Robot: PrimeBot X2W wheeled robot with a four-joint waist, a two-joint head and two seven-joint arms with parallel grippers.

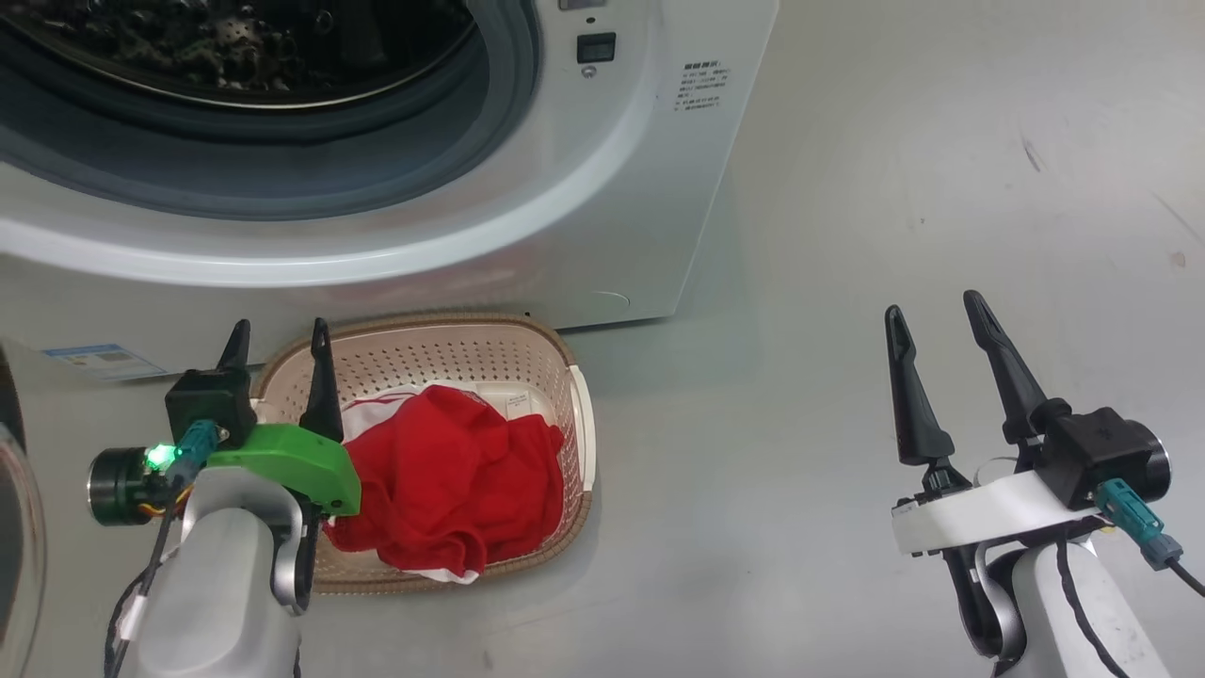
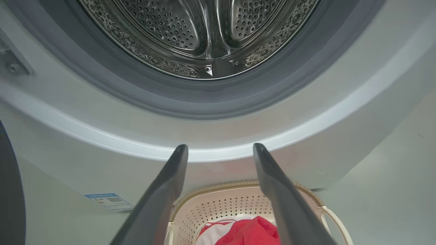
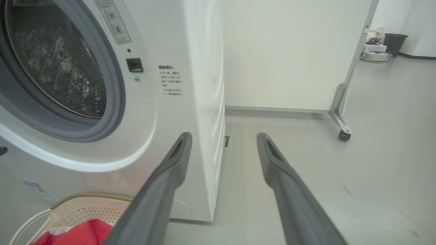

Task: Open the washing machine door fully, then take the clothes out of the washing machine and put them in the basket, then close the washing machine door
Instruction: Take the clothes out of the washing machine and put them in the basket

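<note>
Both pairs of jaws stand wide apart and hold nothing. The left gripper (image 1: 280, 328) hovers over the left side of the small cream perforated plastic basket with the brown woven-look rim (image 1: 442, 363). The right gripper (image 1: 932, 303) hangs well apart from it, over the bare grey floor (image 1: 847, 235) to the right of the machine. The bright red garments with white trim (image 1: 452, 471) lie heaped in the basket, which stands on the floor just in front of the big white front-loading washing machine (image 1: 602, 188). The visible part of the steel drum (image 2: 204, 30) shows no fabric, so you can judge unloading complete and treat the door as the remaining item. The large round glossy black door (image 2: 10, 190) stands swung open at the left; only its edge is visible. Expect it to be rigid and fairly heavy, and to move only in an arc about its hinge. Its glossy face and glass are probably slippery, so do not pinch it. Push with the flat of a finger on the outer rim, at the free side far from the hinge, where leverage is greatest. Whether the arc clears the basket cannot be told, so check before you swing.
</note>
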